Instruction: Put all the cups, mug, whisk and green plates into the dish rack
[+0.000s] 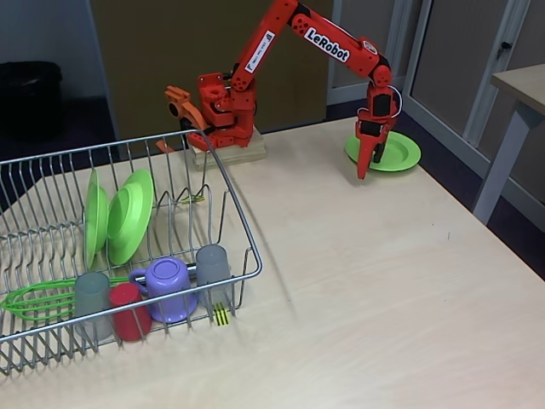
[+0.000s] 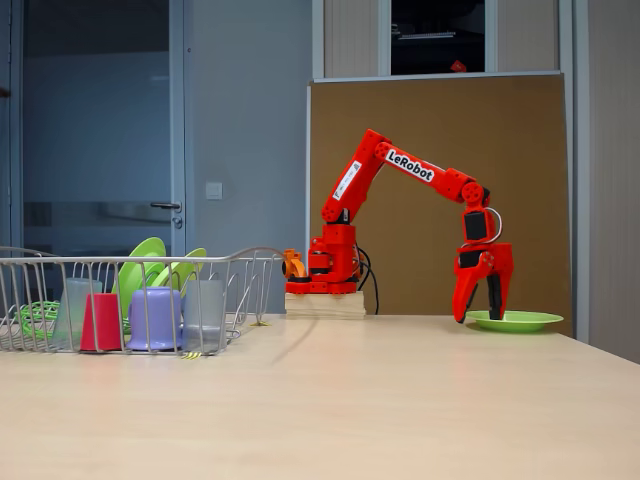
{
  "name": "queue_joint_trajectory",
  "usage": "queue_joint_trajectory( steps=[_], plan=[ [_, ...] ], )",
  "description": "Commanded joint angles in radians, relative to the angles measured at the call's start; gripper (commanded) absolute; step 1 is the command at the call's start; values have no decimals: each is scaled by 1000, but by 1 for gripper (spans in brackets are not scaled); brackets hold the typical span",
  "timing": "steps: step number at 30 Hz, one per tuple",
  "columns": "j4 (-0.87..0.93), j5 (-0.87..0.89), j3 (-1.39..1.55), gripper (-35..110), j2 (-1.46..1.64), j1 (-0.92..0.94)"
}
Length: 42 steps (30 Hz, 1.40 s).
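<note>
Claw [image 2: 480,312] of red arm: fingers parted, pointing down, holding nothing. Round lime-green plastic plate [image 1: 398,153] flat on table directly below, near rim under fingertips. Silver wire dish rack [image 1: 243,247] well apart, across table.

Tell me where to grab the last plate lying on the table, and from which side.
Grip the raised rim of the plate at its near-left edge in a fixed view, where the open gripper already hangs. The plate lies flat, so only the rim offers a pinch: probably come down from above, one finger inside the rim, one outside.
</note>
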Motion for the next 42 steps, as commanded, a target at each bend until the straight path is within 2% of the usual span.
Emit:
queue_joint_trajectory(
  steps=[1, 8, 31, 38, 42],
  plan=[
    [-41, 0, 34, 42, 48, -28],
    [-101, 38, 66, 40, 37, -58],
    [-206, -66, 308, 11, 186, 12],
    [-181, -66, 313, 1, 215, 37],
    [-156, -92, 308, 0, 245, 60]
  ],
)
